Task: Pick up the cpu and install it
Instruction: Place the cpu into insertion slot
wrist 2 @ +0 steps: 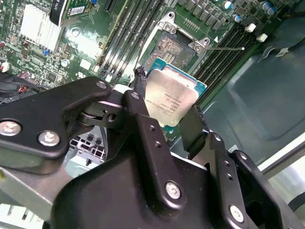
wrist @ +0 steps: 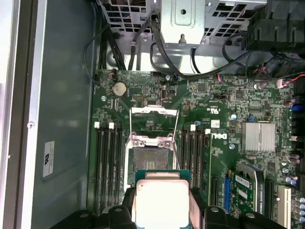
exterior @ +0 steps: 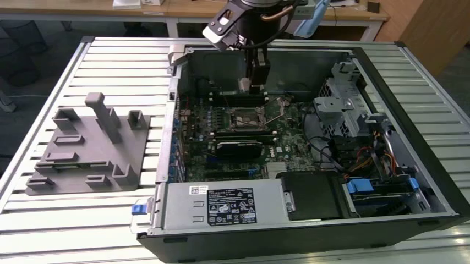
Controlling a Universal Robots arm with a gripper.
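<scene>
We see the gripper (wrist 2: 167, 109) clamped on the cpu (wrist 2: 172, 94), fingers on two opposite edges. The open motherboard socket (wrist 2: 174, 49) lies just beyond its fingertips.

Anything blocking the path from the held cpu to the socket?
Nothing visible. The gripper holds the cpu above the board, near the socket. The load plate is swung open, and the socket's contact area lies bare.

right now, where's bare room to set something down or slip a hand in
Free: the slatted table around the grey fixture, on the exterior view's left. Crowded: around the socket, where the gripper holds the cpu, and the cabled drive bay.
</scene>
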